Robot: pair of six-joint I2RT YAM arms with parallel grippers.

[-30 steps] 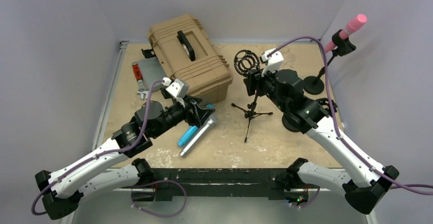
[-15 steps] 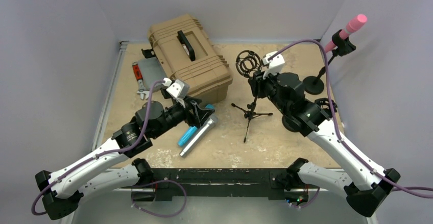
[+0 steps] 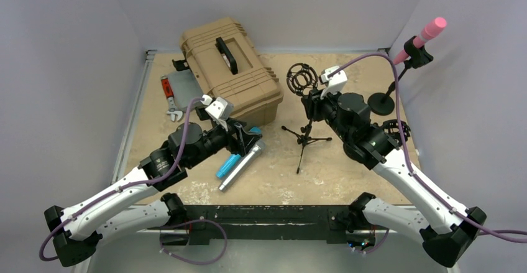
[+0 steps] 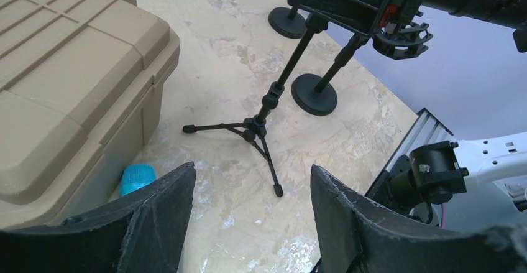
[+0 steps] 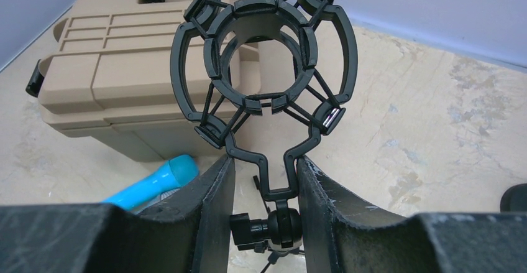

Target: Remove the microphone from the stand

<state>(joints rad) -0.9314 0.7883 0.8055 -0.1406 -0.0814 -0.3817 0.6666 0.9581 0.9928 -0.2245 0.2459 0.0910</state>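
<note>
Table (image 3: 348,161): sand-coloured top, carrying all items listed.

Tan case (image 3: 230,68): closed, handle uppermost, at the far left of the table. Taken as reference for all positions.

Tripod stand (image 3: 304,137): upright, just right of the case's near right corner, three feet on the table.

Round-base stand (image 3: 380,103): well to the right of the case, carrying a pink microphone (image 3: 429,33) tilted upward.

Shock mount (image 5: 264,103): on top of the tripod stand, level with the case's right side. The case shows through its ring.

Right gripper (image 5: 266,161): fingers pressed in from both sides on the mount's narrow neck, just under the ring, pinching it.

Silver microphone (image 3: 241,167): lying flat on the table in front of the case's near side, off the stand, head toward the case, well apart from the right gripper.

Left gripper (image 3: 247,137): in the air, well above that microphone. Fingers spread, nothing between them. No contact with the microphone.

Blue microphone (image 3: 228,164): alongside the silver one, mesh head just beside the foot of the case.
</note>
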